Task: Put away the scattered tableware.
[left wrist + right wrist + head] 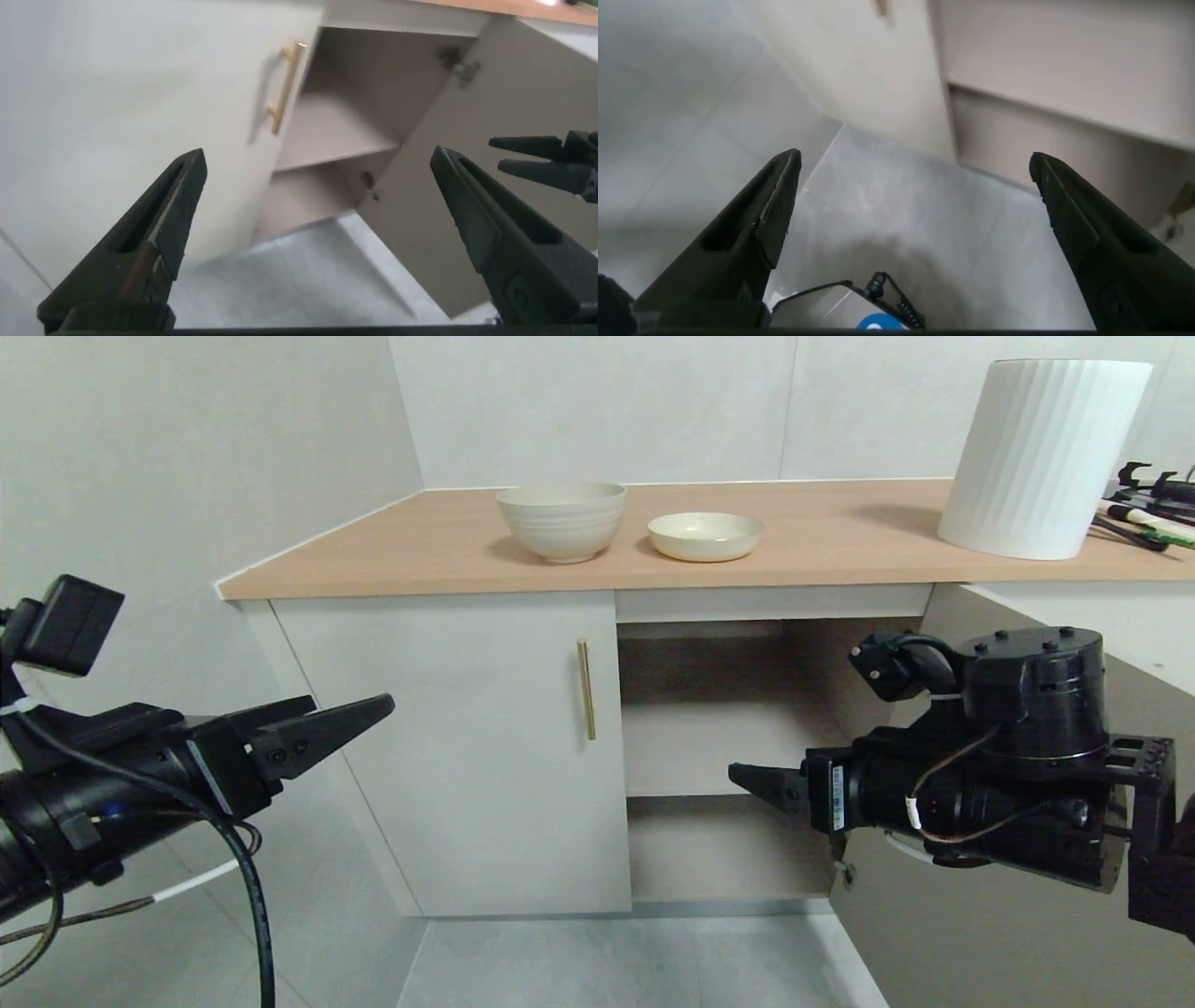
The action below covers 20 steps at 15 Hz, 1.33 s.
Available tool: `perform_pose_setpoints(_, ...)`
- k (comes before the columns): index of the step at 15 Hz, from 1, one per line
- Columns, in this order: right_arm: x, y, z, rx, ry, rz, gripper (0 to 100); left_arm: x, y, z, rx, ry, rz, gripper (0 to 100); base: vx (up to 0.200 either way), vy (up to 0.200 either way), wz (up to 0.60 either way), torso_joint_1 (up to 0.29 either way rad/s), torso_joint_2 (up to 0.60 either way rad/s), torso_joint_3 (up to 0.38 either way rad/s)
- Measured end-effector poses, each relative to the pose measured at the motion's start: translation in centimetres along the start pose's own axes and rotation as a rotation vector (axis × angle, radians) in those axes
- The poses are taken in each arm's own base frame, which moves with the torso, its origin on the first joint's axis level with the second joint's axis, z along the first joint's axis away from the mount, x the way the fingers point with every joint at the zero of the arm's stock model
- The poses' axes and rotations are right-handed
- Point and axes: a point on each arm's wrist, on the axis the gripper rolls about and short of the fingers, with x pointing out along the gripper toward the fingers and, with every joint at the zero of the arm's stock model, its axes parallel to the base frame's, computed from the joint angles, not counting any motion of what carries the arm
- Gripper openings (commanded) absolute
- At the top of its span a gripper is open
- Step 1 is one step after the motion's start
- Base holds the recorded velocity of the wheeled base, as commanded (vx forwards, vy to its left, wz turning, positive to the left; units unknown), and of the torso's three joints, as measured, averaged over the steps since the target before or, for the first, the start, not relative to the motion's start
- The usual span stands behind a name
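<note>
Heads up, by my read you're barely started on this one; the bowl (pixel 561 520) and the shallow dish (pixel 705 536) both sit side by side on the worktop (pixel 840 537), upper middle of the head view, close together but not touching, and nothing has gone into the cupboard (pixel 719 747) yet. The right-hand side of it stands open below them, shelves bare as far as I can see, so that's probably where they go; the left door with the brass handle (pixel 585 689) is shut.

Your left gripper (pixel 350 714) hangs at the left edge, jaws spread wide and holding nothing; your right gripper (pixel 752 782) sits lower right in front of the open compartment, jaws also wide apart and empty.

Hard to make out: the open door is mostly hidden behind your right arm; the back of the cupboard is in shadow; the dark tools (pixel 1144 513) beside the white ribbed container (pixel 1041 457) are cut off at the upper right, so can't say if any count as tableware.
</note>
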Motion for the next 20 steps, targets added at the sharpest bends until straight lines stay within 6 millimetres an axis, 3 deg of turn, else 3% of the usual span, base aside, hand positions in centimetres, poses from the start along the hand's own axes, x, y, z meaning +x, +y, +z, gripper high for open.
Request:
perform_pose_setpoints(3, 0.04, 0.03, -0.12, -0.001, 0.005, 0.002, 100, 0.06, 0.06, 0.0, -0.001, -0.001, 0.002, 100, 0.2, 0.0, 0.0, 0.002, 0.0, 0.002)
perform_pose_setpoints(11, 0.16, 0.01, -0.24, -0.001, 0.01, 0.002, 100, 0.1, 0.08, 0.02, -0.001, -0.005, 0.003, 100, 0.0, 0.0, 0.0, 0.0, 0.0, 0.0)
perform_pose_setpoints(14, 0.17, 0.01, -0.24, 0.011, 0.01, 0.001, 100, 0.03, 0.17, 0.31, -0.022, -0.016, 0.008, 100, 0.0, 0.2, 0.0, -0.004, 0.0, 0.002)
perform_pose_setpoints(20, 0.19, -0.1, -0.24, 0.016, 0.011, -0.004, 100, -0.04, 0.23, 0.31, -0.02, -0.017, 0.011, 100, 0.0, 0.0, 0.0, 0.0, 0.0, 0.0)
